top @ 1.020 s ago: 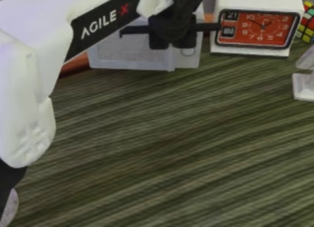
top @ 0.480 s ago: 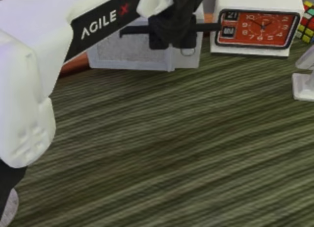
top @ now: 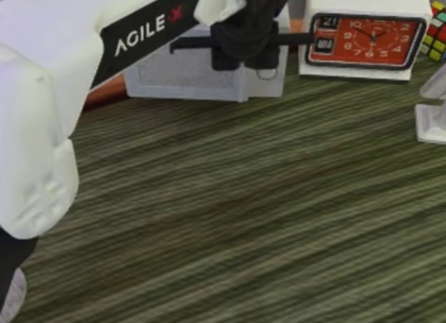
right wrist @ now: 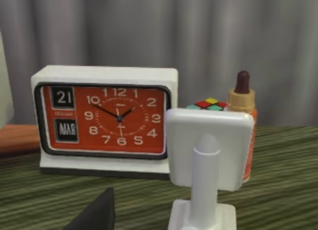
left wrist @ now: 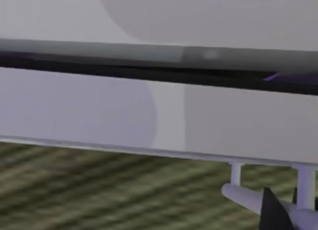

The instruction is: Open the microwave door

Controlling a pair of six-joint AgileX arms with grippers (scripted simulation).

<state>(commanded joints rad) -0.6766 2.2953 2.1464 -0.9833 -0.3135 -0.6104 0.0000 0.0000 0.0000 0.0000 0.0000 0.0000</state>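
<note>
The light-grey microwave [top: 274, 84] stands at the back of the table, its knob panel facing front. The microwave door [top: 178, 75], with its speckled mesh window, lies flush against the box. My left arm reaches across from the left, and my left gripper [top: 244, 58] sits at the door's handle edge. In the left wrist view the door [left wrist: 223, 120] fills the frame and its thin handle bar [left wrist: 246, 197] stands off it on posts. My left gripper [left wrist: 284, 205] is shut on that handle, with one dark fingertip [left wrist: 272, 212] in front of the bar. My right gripper [right wrist: 97, 217] is parked at the right.
A white clock with a red face [top: 366, 40] stands right of the microwave. A colour cube [top: 435, 33] and a white stand [top: 432, 117] are at the far right. A dropper bottle [right wrist: 242, 98] stands behind the stand. Green striped cloth [top: 244, 218] covers the table.
</note>
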